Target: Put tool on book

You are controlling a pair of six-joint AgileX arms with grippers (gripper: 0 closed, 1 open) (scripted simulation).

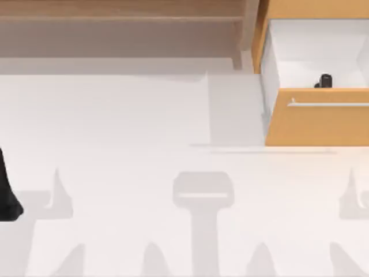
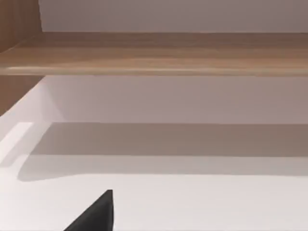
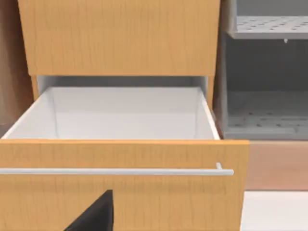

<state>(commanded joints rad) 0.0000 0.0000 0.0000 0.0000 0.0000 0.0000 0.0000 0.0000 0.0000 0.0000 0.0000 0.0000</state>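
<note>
The tool is a tiny black stubby object inside the open white drawer at the table's back right, just behind the orange drawer front. The book is out of view. My left gripper is a black shape at the table's left edge, far from the drawer; a dark part of it juts into the left wrist view. In the right wrist view my right gripper sits low in front of the drawer front and its silver handle.
A long wooden shelf runs along the back of the white table. Beside the cabinet stands a grey perforated rack. Soft grey shadows of the arms lie on the near table surface.
</note>
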